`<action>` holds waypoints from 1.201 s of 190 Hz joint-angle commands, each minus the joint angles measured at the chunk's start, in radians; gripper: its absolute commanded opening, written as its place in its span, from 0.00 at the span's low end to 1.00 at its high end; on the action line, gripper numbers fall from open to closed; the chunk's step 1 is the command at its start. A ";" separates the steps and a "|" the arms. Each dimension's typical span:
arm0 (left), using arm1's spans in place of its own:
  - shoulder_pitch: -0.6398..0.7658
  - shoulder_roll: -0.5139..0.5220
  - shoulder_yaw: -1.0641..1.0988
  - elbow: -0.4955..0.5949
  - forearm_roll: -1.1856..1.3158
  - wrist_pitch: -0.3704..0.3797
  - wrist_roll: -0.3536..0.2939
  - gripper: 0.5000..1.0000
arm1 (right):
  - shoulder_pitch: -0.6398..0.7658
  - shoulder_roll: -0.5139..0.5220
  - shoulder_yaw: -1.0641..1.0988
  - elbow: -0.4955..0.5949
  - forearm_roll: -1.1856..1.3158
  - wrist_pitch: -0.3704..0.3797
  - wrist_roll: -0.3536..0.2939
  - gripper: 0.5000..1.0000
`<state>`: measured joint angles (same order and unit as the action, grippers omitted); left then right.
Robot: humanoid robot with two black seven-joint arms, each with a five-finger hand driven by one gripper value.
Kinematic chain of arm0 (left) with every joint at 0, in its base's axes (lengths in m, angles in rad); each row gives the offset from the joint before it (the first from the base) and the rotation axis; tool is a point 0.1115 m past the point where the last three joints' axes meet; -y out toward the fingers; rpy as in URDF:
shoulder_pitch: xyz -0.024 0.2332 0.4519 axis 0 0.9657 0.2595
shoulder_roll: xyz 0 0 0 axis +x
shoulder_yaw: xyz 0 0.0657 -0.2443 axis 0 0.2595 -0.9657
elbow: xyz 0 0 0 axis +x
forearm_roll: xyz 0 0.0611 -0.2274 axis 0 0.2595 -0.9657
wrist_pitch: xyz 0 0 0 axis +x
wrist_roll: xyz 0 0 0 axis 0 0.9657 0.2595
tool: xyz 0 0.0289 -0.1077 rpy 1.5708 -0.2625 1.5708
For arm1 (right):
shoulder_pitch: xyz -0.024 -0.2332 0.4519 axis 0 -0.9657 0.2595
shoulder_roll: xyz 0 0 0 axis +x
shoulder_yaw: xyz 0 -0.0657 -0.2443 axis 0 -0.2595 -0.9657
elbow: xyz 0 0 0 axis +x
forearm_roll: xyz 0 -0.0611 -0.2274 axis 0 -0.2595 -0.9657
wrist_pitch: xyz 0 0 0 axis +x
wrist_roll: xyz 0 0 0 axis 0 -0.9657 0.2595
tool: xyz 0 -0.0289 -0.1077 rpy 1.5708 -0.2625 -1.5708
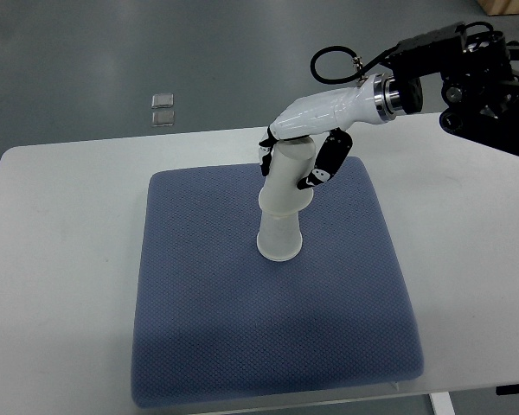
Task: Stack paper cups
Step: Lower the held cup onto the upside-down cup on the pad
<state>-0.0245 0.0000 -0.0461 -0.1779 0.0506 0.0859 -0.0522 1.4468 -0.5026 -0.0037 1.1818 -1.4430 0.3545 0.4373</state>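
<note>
A white paper cup stands upside down on the blue mat, wide rim down near the mat's middle. My right hand reaches in from the upper right, its white palm over a second cup's top. Its black-tipped fingers wrap both sides of the upper cup. The upper cup is held in the air above the lower one, leaning slightly right. The left arm does not show.
The blue mat lies on a white table whose far edge runs behind the hand. Two small clear squares lie on the grey floor beyond the table. The right arm's black body fills the upper right corner.
</note>
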 commanded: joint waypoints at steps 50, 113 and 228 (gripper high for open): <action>0.000 0.000 0.000 0.000 0.000 0.000 0.000 1.00 | -0.022 0.030 -0.002 -0.028 -0.004 0.001 0.000 0.32; 0.000 0.000 0.000 0.000 0.000 0.000 0.000 1.00 | -0.049 0.041 -0.004 -0.044 -0.011 -0.006 -0.003 0.36; 0.000 0.000 0.000 0.000 0.000 0.000 0.000 1.00 | -0.063 0.045 -0.002 -0.050 0.001 -0.054 -0.003 0.75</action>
<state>-0.0245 0.0000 -0.0460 -0.1779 0.0506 0.0859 -0.0522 1.3835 -0.4566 -0.0080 1.1319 -1.4449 0.3014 0.4341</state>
